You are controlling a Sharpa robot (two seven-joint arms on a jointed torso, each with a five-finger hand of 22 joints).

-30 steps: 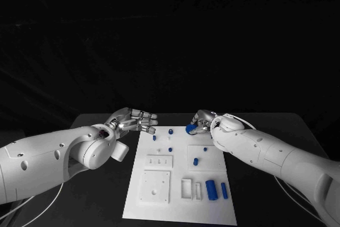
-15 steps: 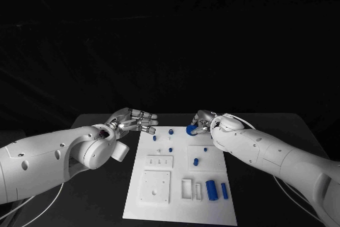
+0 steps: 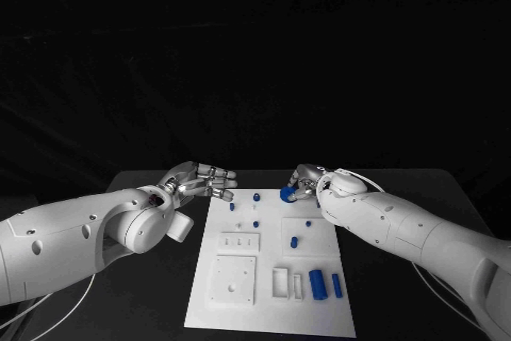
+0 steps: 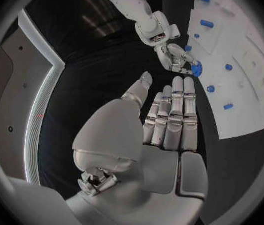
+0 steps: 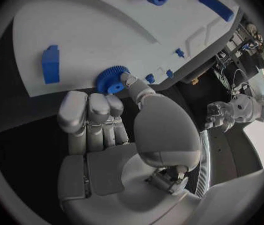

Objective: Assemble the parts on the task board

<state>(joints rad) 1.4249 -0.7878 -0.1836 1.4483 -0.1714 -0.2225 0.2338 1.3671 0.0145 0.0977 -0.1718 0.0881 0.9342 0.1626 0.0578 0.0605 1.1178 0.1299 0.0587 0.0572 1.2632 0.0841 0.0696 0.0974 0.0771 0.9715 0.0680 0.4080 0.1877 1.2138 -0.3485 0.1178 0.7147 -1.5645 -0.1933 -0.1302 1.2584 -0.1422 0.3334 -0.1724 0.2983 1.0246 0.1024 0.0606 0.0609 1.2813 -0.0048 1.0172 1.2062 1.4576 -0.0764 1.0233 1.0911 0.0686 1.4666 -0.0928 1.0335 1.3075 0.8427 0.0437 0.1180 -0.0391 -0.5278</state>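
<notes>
The black table [image 3: 149, 297] fills the lower part of the head view, and the white task board [image 3: 272, 311] lies in the middle of it, running from the centre down toward the bottom edge.

The left hand [image 3: 200, 181] sits at the centre left of the head view, just off the board's far left corner. Its fingers lie straight and close side by side, with the thumb out, and it holds nothing.

The right hand [image 3: 306, 184] is at the centre right, over the board's far right corner. It pinches a blue gear [image 3: 287, 195] between thumb and fingers — the right wrist view shows the gear's teeth at the fingertips [image 5: 127, 79].

More blue parts are on the board. A fat blue cylinder [image 3: 316, 283] and a thin blue bar [image 3: 337, 285] lie near the lower right of the board. Small blue pegs [image 3: 257, 198] stand near its top.

What could go wrong? The gear is wide and held only by the tips, so I think it could slip or tip if the hand turns fast. It could also come down a bit off its spot and not go on — then it may drop and roll off the board.
</notes>
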